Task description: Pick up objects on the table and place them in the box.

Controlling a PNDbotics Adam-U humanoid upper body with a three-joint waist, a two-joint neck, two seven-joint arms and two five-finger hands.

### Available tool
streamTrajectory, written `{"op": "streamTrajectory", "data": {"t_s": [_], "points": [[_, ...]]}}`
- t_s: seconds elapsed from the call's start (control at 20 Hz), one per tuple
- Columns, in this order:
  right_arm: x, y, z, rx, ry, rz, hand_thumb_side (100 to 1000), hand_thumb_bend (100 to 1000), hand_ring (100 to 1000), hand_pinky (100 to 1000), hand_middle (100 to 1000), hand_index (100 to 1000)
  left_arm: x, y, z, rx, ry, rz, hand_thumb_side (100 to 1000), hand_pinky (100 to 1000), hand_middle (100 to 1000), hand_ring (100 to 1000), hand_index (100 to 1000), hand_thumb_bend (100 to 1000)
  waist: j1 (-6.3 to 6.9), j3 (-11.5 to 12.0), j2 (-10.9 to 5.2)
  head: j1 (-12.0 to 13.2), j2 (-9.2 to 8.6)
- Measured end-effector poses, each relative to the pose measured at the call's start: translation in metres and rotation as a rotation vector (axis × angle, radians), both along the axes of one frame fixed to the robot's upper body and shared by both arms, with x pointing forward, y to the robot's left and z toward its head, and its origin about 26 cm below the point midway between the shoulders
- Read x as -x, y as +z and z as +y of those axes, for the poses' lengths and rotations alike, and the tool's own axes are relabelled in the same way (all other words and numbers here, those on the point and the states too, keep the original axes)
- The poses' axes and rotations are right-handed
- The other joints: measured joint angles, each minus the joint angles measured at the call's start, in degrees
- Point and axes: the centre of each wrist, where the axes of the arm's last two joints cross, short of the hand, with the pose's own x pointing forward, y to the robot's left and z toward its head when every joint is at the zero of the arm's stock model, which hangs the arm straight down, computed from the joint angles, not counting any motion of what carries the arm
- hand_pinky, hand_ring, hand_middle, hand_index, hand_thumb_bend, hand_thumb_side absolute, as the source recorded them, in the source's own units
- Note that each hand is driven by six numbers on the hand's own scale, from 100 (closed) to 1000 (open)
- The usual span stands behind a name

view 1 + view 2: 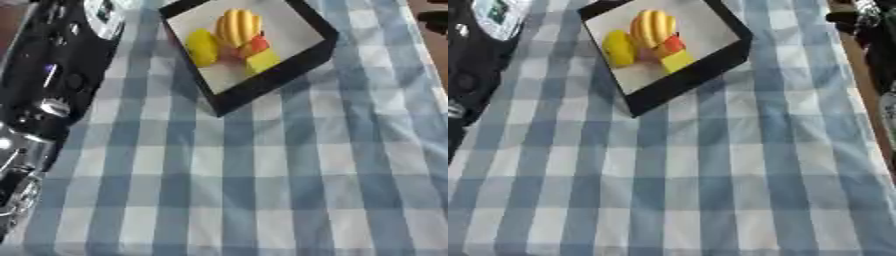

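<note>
A table is covered with a blue and white checked cloth [262, 190]. A black box [280, 80] with a pale inside sits near the far edge of the table, a bit toward the left, turned so that one corner points toward the near edge. Four things lie inside the box. A ridged yellow and brown bread roll is in the middle, reaching toward the far side of the box. A yellow lemon-shaped fruit [202, 47] lies just to the left of the bread roll, touching it or almost touching. A small red thing [258, 45] sits right by the near end of the bread roll, on the right side. A yellow block [262, 61] lies just next to the red thing, close to the box's near right wall. The cloth around the box shows only its squares, from the near edge up to the box. The robot's left arm [52, 85] is black with shiny silver parts and runs down the left edge of the table, from the far left corner toward the near left corner. I cannot tell if the left hand is spread or closed, because no fingers can be made out there. At the far right corner a dark part of the right arm [864, 25] shows beside the table's edge, and its hand cannot be made out either.
</note>
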Motion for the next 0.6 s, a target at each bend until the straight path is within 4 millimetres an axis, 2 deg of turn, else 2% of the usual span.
{"op": "streamTrajectory", "data": {"t_s": [0.05,0.1,0.15,0.4,0.6], "points": [[0.001,0.0,-0.001,-0.001,-0.005,-0.001,732,100,783,906,812,751,0.004,0.0,0.01,0.039,0.015,-0.015,429,649,716,730,828,565,-0.01,0.2,0.0,-0.2,0.0],[0.001,0.0,-0.002,-0.002,-0.01,-0.002,729,100,783,906,812,751,0.007,-0.001,0.021,0.08,0.03,-0.029,427,622,717,718,827,353,-0.03,0.3,0.0,-0.3,0.0],[0.001,0.0,-0.003,-0.003,-0.015,-0.005,729,100,783,906,812,751,0.011,-0.003,0.031,0.122,0.047,-0.042,435,619,715,716,827,558,-0.13,0.3,0.0,-0.5,0.0],[0.002,0.003,-0.007,-0.016,-0.035,-0.023,725,100,783,904,812,751,0.035,-0.016,0.077,0.341,0.139,-0.104,470,609,688,700,813,528,-1.08,1.1,0.0,-1.4,-0.39],[0.003,0.005,-0.008,-0.025,-0.046,-0.038,722,100,782,904,811,750,0.053,-0.035,0.096,0.501,0.196,-0.124,477,616,684,699,810,507,-1.85,1.3,0.0,-2.1,-0.93]]}}
